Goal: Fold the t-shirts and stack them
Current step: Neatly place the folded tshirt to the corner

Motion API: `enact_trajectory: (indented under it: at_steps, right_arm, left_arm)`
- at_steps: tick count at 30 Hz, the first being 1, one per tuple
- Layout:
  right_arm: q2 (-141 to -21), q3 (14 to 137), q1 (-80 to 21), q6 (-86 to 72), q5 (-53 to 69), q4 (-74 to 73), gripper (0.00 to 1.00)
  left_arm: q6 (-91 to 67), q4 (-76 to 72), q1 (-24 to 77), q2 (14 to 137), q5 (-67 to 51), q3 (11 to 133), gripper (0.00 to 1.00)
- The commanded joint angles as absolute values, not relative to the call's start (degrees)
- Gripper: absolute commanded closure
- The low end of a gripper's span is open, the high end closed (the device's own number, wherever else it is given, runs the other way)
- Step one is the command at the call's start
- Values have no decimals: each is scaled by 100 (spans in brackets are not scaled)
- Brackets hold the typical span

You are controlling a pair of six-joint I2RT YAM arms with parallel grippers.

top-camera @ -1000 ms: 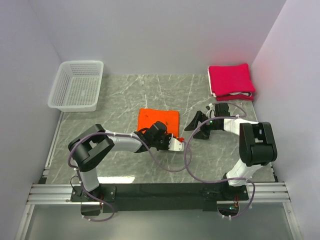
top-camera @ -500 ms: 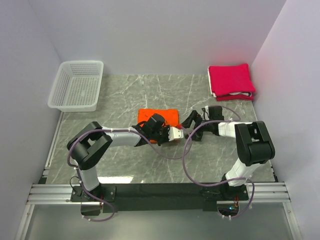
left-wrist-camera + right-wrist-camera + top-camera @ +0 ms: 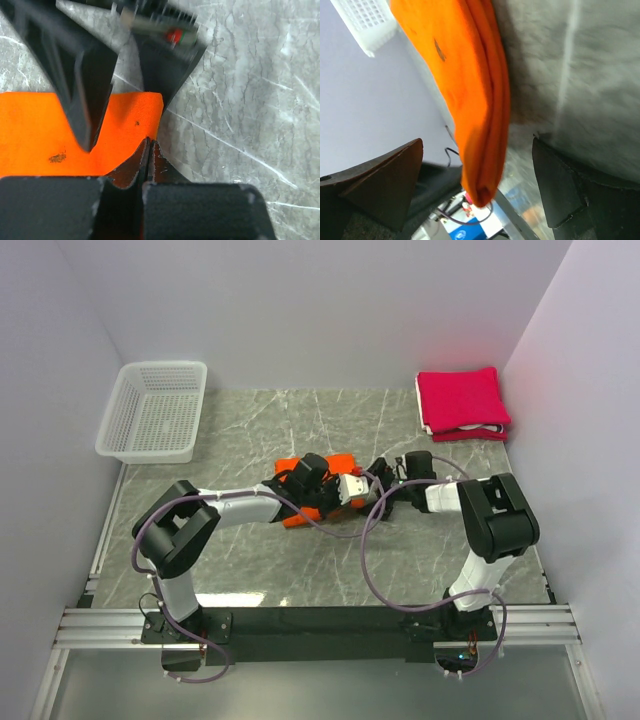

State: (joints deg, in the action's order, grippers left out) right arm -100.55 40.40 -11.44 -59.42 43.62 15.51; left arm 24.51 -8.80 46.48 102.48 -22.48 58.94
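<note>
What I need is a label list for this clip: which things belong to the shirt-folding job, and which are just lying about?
Part of the job:
- orange t-shirt
- folded crimson t-shirts, stacked far right
- left pincer, shut on the orange t-shirt's edge
- right pincer, open, facing its folded edge

Just lying about:
- white mesh basket, far left

The left arm point(image 3: 240, 508) hides most of the orange t-shirt point(image 3: 287, 463).

free: grey marble tabletop point(image 3: 260, 565), 6 o'clock | blocked: white mesh basket point(image 3: 150, 448), 10 o'clock; crimson-pink folded t-shirt stack point(image 3: 462, 402), 2 o'clock
</note>
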Motion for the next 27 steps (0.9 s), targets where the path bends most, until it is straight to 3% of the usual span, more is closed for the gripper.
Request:
enact_trajectory:
  at_steps: [1, 10, 27]
  right_arm:
    - [-10388, 4236, -1388, -6521, 3868, 2047, 4]
    - [-10854, 4579, -1520, -6803, 3095, 2338, 19]
    - [-11426, 4992, -1626, -6609, 2479, 2645, 35]
  left_arm:
    - [2119, -1195, 4614, 10107, -2408, 6196, 99]
    - [1696, -1397, 4544, 10230, -2434, 6293, 99]
    - [1459, -1485, 4500, 10327, -2523, 6390, 99]
